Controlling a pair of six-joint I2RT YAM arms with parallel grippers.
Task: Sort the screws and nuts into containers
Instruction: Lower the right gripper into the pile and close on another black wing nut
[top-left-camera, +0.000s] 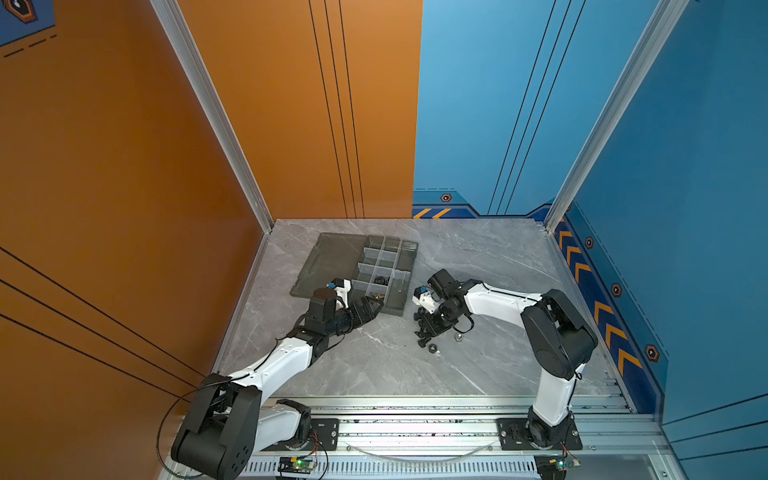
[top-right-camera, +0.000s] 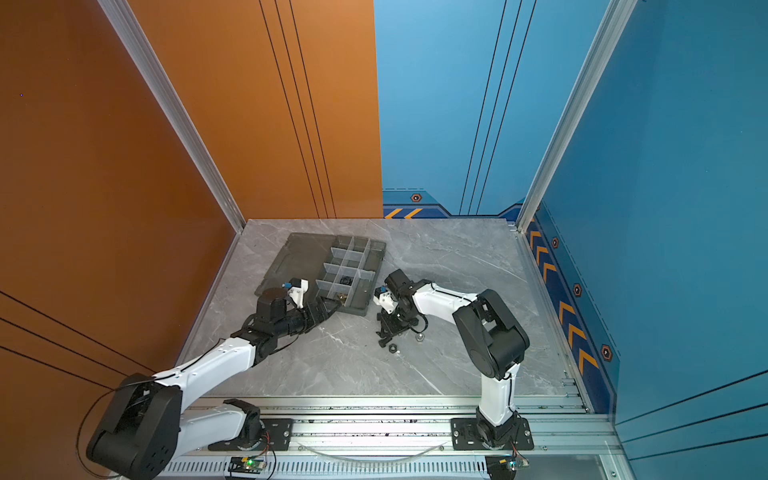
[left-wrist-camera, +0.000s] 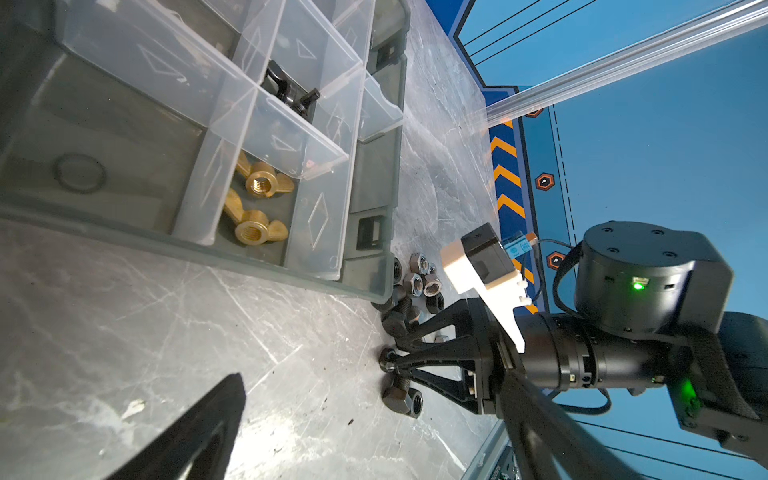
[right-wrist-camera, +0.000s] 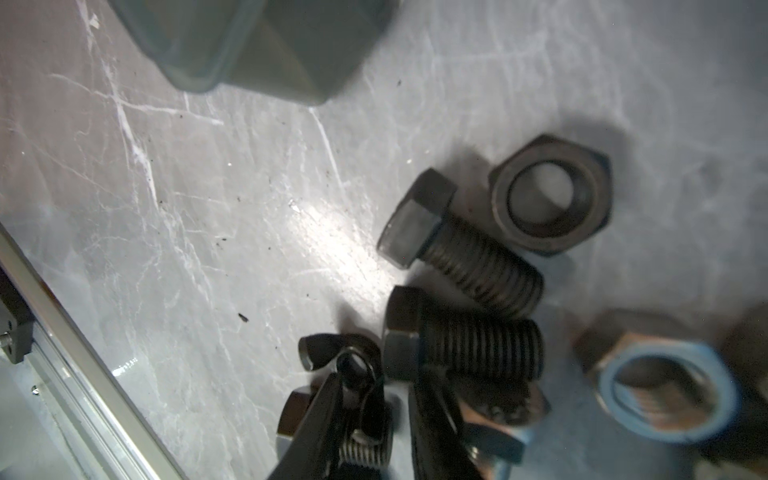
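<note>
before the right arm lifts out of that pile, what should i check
1. Right gripper jaws flank the black wing nut; firm hold: cannot tell.
2. Neighbours clear of the jaws: not ok, a black screw lies right beside them.
3. Matching cell, with black winged hardware inside, uncovered: ok.
4. Lid lying open flat beside the tray: ok.
5. Left gripper open, over the brass wing nuts next to that cell; route clear: cannot tell.
</note>
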